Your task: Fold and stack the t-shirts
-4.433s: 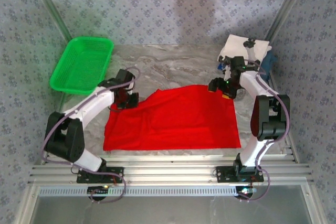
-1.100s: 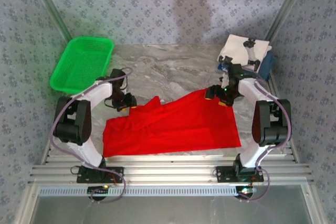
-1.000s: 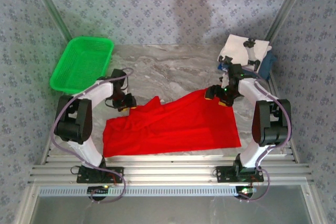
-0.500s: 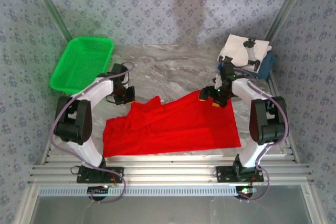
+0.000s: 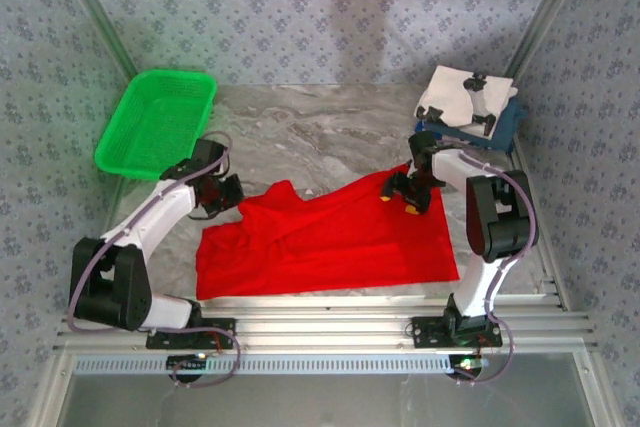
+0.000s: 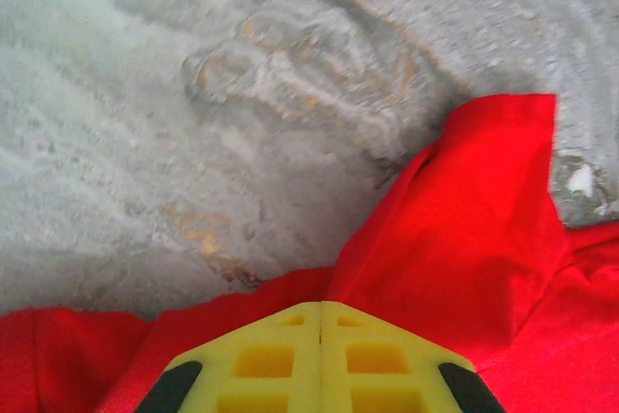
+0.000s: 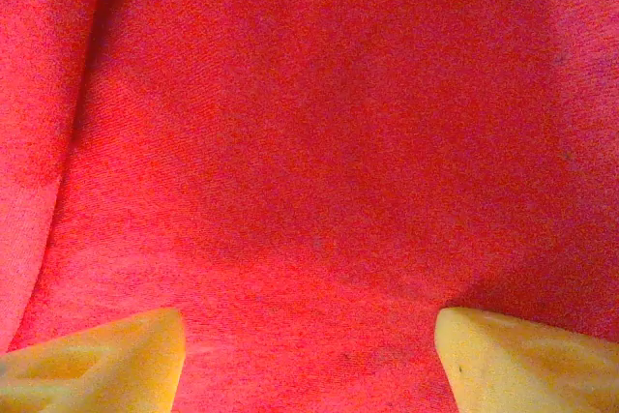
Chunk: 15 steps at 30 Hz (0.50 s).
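Overhead, the red t-shirt lies spread and rumpled across the lower middle of the marbled tabletop, its upper edge bunched into folds. At the shirt's upper-left corner sits the left gripper, its yellow jaws pressed tight together. In the left wrist view a ridge of red cloth rises from the closed tips, so it appears to pinch the fabric's edge, though the contact itself is hidden. At the shirt's upper-right corner the right gripper points down with its jaws spread wide, holding nothing. The right wrist view shows its fingertips well apart over plain red cloth. A folded white t-shirt rests on a dark blue t-shirt at upper right. A green basket sits at upper left.
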Available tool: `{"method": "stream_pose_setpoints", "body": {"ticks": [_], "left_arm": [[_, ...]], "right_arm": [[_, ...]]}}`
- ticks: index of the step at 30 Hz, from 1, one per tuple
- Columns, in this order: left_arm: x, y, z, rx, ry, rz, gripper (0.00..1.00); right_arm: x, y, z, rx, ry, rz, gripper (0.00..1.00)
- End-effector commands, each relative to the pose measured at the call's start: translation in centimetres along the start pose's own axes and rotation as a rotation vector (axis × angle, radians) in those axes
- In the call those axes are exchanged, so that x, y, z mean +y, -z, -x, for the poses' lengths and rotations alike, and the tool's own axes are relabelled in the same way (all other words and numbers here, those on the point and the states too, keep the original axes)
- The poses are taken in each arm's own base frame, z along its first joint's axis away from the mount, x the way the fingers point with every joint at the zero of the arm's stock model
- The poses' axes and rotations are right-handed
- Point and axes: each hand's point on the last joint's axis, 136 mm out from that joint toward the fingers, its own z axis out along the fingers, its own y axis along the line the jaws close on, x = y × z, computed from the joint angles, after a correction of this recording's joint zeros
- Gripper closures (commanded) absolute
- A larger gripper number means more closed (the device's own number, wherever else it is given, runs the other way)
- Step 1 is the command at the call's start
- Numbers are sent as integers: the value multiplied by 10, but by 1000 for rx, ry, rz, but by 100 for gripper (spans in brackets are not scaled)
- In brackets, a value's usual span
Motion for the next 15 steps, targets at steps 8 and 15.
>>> {"method": "stream_pose_setpoints", "body": {"ticks": [8,15], "left_arm": [[28,-13,-61,166,145,104,93],[19,12,-32,20,167,62,62]], "right_arm": [[-42,-10,-17,69,-85,-174,27],[-46,-7,-18,68,-86,-197,27]]}}
